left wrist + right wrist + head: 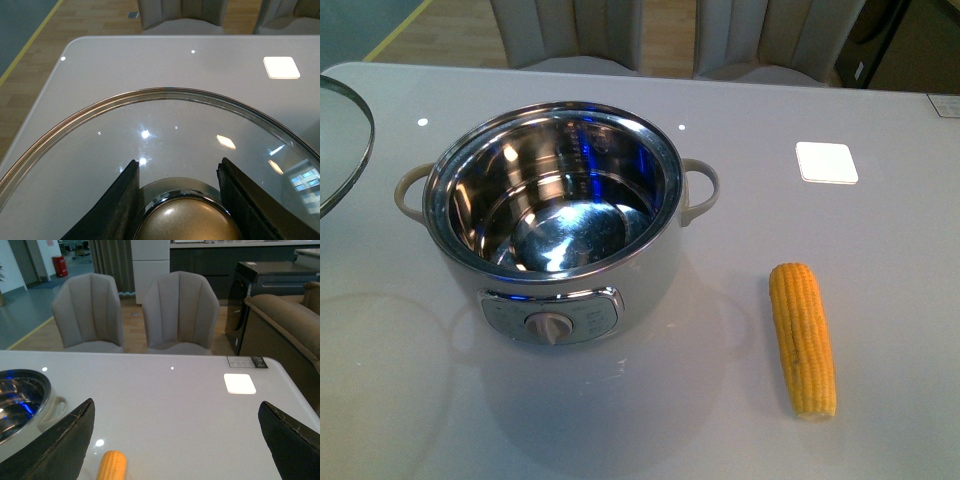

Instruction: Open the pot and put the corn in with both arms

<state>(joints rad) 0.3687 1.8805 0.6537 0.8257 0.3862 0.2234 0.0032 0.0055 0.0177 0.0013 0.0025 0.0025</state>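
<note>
Glass lid point(175, 135), gold knob point(187, 224) between black fingers point(119, 206)

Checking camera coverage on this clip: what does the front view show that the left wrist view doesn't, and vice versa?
Only front: the open cream-white electric pot with steel bowl and the yellow corn cob lying on the white table to its right. Only left wrist: the left tool clamped around the round gold knob of the glass lid. Both: that table, its small white square, and the lid, just an edge in front.

One pot point(655, 265), one corn point(803, 340), one lid point(165, 130), two chairs point(89, 310).
</note>
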